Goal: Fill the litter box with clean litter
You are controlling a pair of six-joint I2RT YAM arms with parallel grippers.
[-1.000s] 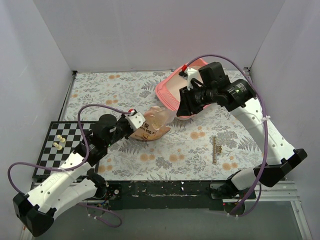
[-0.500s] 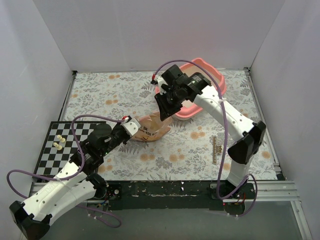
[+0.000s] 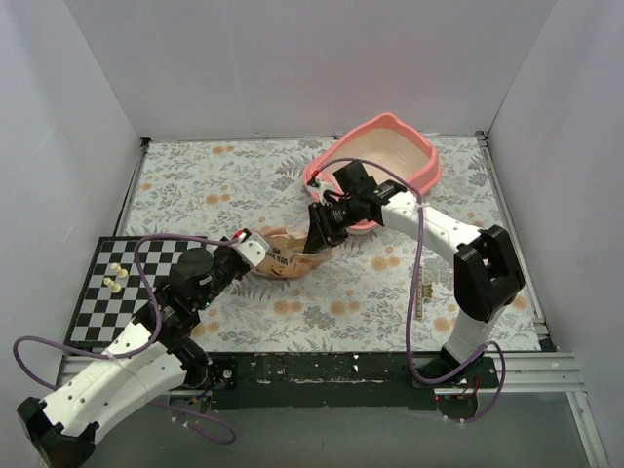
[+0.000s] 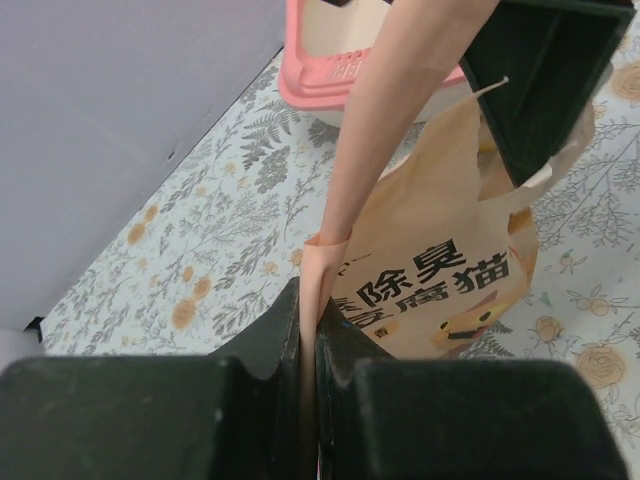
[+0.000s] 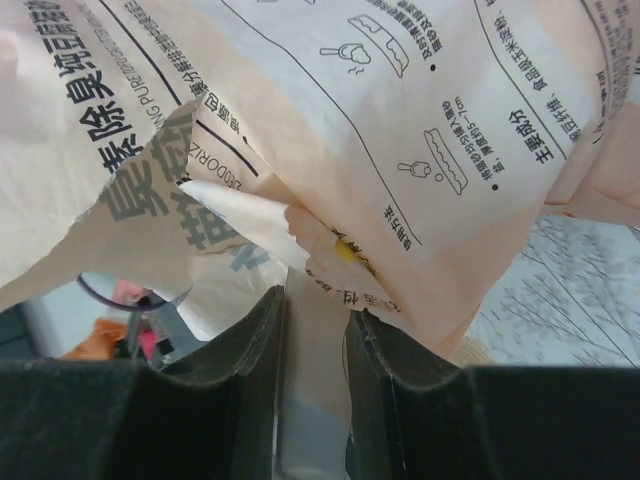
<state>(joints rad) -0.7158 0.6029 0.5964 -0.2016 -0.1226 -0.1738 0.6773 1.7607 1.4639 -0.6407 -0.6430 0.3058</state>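
Observation:
The pink litter box (image 3: 421, 168) stands at the back right, its cream inside showing; its rim also shows in the left wrist view (image 4: 330, 85). The orange-peach printed bag (image 3: 291, 255) lies in front of it. My left gripper (image 3: 255, 247) is shut on the bag's edge (image 4: 330, 240). My right gripper (image 3: 318, 234) is at the bag's mouth, shut on a pale flat strip (image 5: 315, 400) that looks like the clear scoop's handle. The bag's printed side (image 5: 400, 110) fills the right wrist view. The clean litter is hidden.
A black-and-white checkerboard (image 3: 93, 302) with small pale pieces (image 3: 115, 279) lies at the left front. A thin dark strip (image 3: 419, 291) lies on the floral cloth at the right. White walls close in the back and both sides.
My right arm has swung from the litter box down and left to the bag's mouth. The litter box now shows more. My left gripper has kept its hold on the bag.

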